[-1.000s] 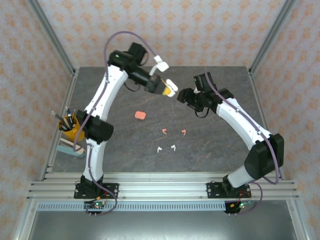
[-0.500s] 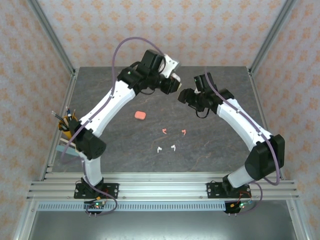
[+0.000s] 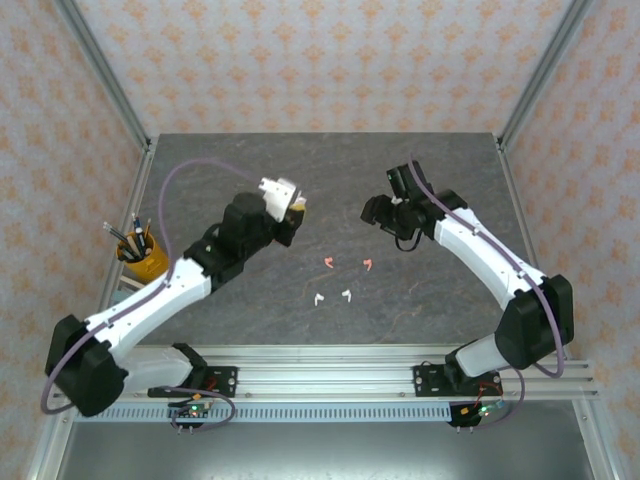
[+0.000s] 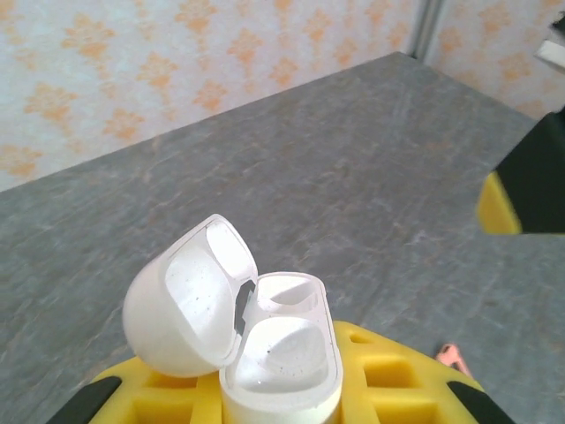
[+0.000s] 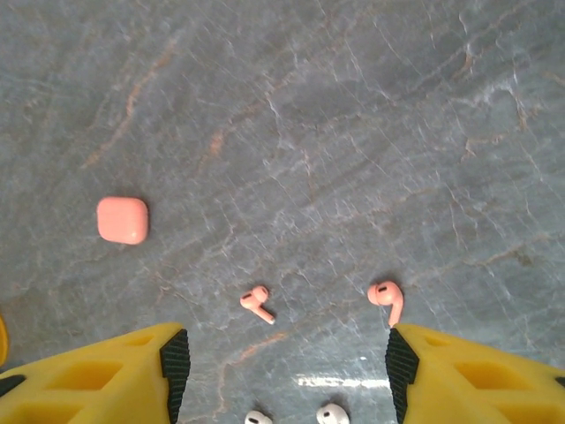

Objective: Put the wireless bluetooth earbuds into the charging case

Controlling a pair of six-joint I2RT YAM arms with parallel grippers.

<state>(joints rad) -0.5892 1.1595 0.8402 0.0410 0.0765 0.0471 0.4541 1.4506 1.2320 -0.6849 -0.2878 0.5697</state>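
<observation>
Low in the top view, just below centre, the two white earbuds (image 3: 318,298) lie side by side on the grey table (image 3: 440,290). The two coral-pink earbuds (image 3: 328,262) lie a little above them. All four are apart from one another and no gripper touches them. At the left edge a yellow cup (image 3: 142,262) of pens stands just beside the left arm. Higher up, left of centre, the left gripper (image 4: 282,397) pinches the base of a white charging case (image 4: 278,349), whose lid is swung open to the left over two empty wells. Right of centre the right gripper (image 5: 287,358) hangs above the earbuds, jaws spread with nothing between them. In the right wrist view a closed pink case (image 5: 123,219) lies on the table at the left, well apart from the earbuds.
</observation>
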